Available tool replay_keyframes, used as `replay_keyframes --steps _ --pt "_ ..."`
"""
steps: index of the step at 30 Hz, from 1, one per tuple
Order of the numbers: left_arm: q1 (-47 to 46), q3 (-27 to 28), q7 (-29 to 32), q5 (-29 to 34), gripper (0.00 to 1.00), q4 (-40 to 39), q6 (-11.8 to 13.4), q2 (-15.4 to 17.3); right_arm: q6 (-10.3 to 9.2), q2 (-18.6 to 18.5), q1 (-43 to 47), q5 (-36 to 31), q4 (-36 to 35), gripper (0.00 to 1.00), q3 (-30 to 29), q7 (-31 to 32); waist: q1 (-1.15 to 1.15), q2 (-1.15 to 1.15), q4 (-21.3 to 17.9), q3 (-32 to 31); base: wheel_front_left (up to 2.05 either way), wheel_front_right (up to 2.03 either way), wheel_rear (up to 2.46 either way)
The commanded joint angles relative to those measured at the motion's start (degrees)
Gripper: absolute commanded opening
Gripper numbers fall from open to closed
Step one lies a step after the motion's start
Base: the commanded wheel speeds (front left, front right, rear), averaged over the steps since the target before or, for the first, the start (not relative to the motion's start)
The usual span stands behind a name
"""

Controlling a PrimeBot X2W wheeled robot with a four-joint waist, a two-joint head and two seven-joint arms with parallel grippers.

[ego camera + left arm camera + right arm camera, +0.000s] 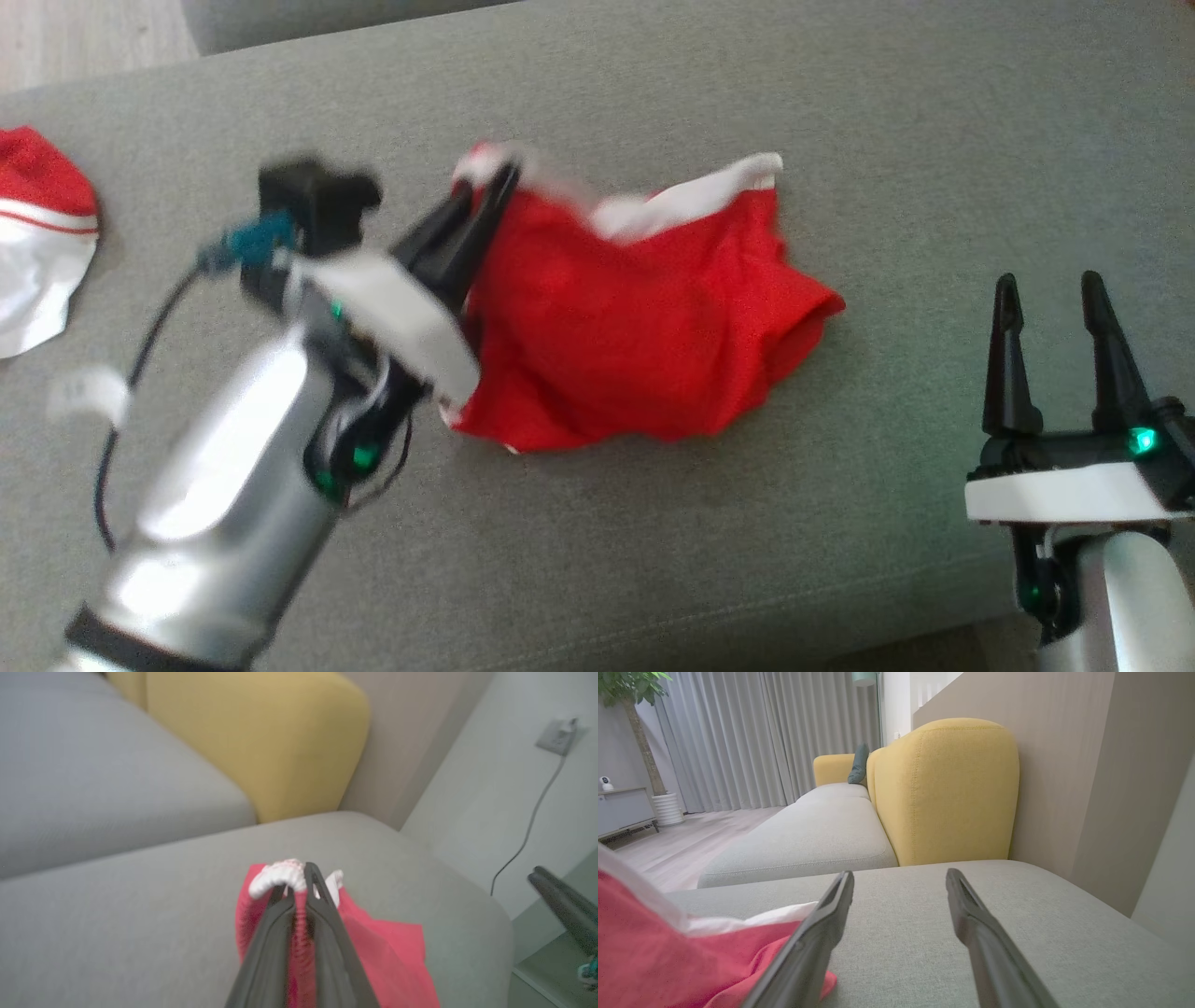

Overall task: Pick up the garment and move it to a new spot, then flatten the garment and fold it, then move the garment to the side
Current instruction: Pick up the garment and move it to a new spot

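A red garment [635, 327] with white trim lies crumpled on the grey sofa cushion [840, 121]. My left gripper [490, 191] is shut on its white-trimmed upper left corner, lifting that edge. The left wrist view shows the garment [378, 947] hanging below the closed left gripper [299, 877], white trim bunched at the tips. My right gripper [1050, 299] stands open at the lower right, clear of the cloth. From the right wrist, the garment [668, 956] lies left of the right gripper [900, 879], whose fingers hold nothing.
A second red and white cloth [37, 233] lies at the cushion's far left. A yellow backrest [948, 788] rises behind the cushion, beside a wall with a cable [528, 830]. The cushion's front edge [747, 616] runs close to the arms.
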Motion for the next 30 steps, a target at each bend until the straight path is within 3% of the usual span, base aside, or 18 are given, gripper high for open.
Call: replay_keyframes --steps 1,8,16,19,21,22,30 --pt "-1.29 3.14 -1.09 -0.42 0.00 -1.09 0.65 2.09 0.43 -0.32 -0.69 0.26 -2.07 1.00 1.26 -0.52 0.00 0.00 0.64 0.21 0.00 0.00 0.00" --pt "7.13 4.72 -6.06 -2.58 0.00 6.61 3.06 1.55 0.43 -0.32 -1.03 -0.33 -1.93 1.00 1.90 -0.52 0.00 0.00 3.39 0.64 0.00 0.00 0.00" --pt "8.84 4.57 -9.52 -3.70 0.00 13.11 2.78 -1.73 0.43 -0.32 -1.64 -0.81 -1.87 1.00 3.04 -0.52 0.00 0.00 5.03 1.94 0.00 0.00 0.00" --pt "9.01 4.56 -10.80 -3.83 0.19 15.21 2.59 -2.78 0.43 -0.32 -1.74 -0.93 -1.58 1.00 3.36 -0.52 0.00 0.00 5.30 1.98 0.00 0.00 0.00" --pt "9.16 4.61 -11.71 -3.74 0.56 16.59 2.44 -3.32 0.43 -0.32 -1.74 -0.97 -1.32 1.00 3.53 -0.52 0.00 0.00 5.38 1.64 0.00 0.00 0.00" --pt "9.29 4.59 -12.11 -3.65 1.00 17.24 2.30 -3.58 0.43 -0.32 -1.70 -1.01 -1.14 1.00 3.62 -0.52 0.00 0.00 5.40 1.35 0.00 0.00 0.00" --pt "11.29 5.09 -14.63 0.50 1.00 18.28 3.03 -4.04 0.43 -0.32 -0.72 -1.42 -0.05 1.00 4.03 -0.52 0.00 0.00 5.72 -2.16 0.00 0.00 0.00"
